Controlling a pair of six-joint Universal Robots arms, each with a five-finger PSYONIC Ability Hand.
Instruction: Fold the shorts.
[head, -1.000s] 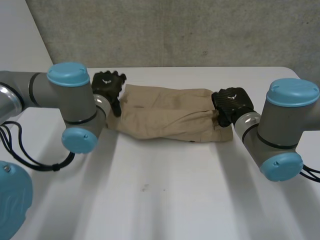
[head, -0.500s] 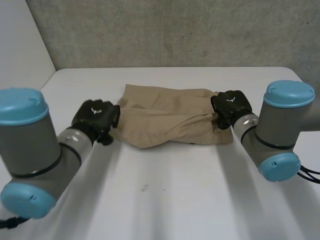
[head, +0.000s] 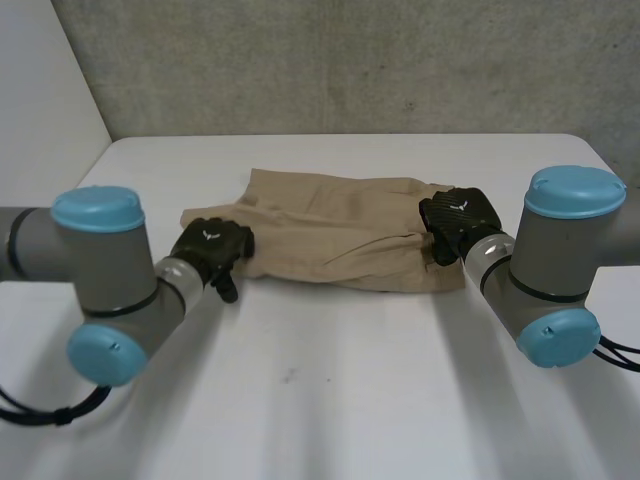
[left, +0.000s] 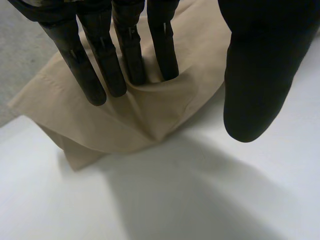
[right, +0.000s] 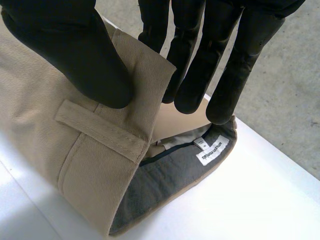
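Note:
The tan shorts (head: 340, 235) lie flat across the white table (head: 350, 400), legs to the left and waistband to the right. My left hand (head: 212, 248) is at their near left end. In the left wrist view its straight fingers (left: 125, 55) press down on a fold of the cloth (left: 125, 120), while the thumb (left: 255, 75) hangs apart over bare table. My right hand (head: 458, 218) is at the waistband end. There its thumb (right: 75, 45) lies on the outside of the waistband (right: 115, 150) and its fingers (right: 195, 65) reach inside, pinching it.
A grey wall runs behind the table's far edge. A white label (right: 212, 150) shows inside the waistband's grey lining. Bare table stretches in front of the shorts towards me.
My left hand has left the shorts' far left corner, swung towards me and come down on their near left end. The right hand has kept its grip and place.

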